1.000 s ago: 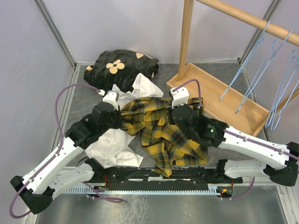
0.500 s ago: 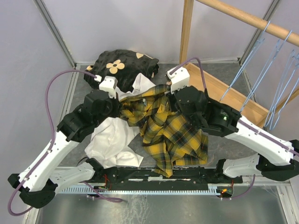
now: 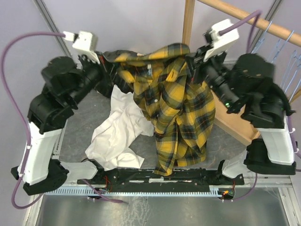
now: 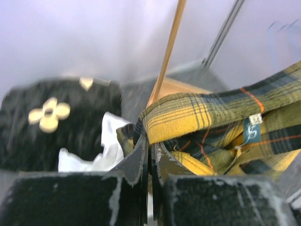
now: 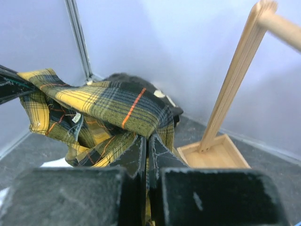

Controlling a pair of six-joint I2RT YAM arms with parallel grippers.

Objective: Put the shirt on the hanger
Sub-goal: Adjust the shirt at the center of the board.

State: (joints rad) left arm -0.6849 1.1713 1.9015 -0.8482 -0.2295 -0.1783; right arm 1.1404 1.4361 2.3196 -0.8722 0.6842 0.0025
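The yellow-and-black plaid shirt (image 3: 176, 99) hangs in the air, its collar edge stretched between my two grippers and its body drooping down to the table's near edge. My left gripper (image 3: 111, 58) is shut on the collar's left end. In the left wrist view the plaid band (image 4: 202, 113) runs out of the left gripper (image 4: 149, 141). My right gripper (image 3: 190, 55) is shut on the right end, where folded plaid (image 5: 113, 106) sits over the right gripper (image 5: 148, 141). Pale-blue wire hangers (image 3: 290, 77) dangle from the rail at far right, partly hidden by my right arm.
A wooden rail (image 3: 244, 19) on a post (image 3: 189, 23) stands behind the shirt, with its wooden base tray (image 3: 230, 125) under my right arm. A white garment (image 3: 117, 136) lies crumpled on the table at left. A black flowered cloth (image 4: 47, 122) sits at the back left.
Both arms have risen and spread apart, lifting the shirt from a heap on the table until it hangs between them. The white garment stayed on the table.
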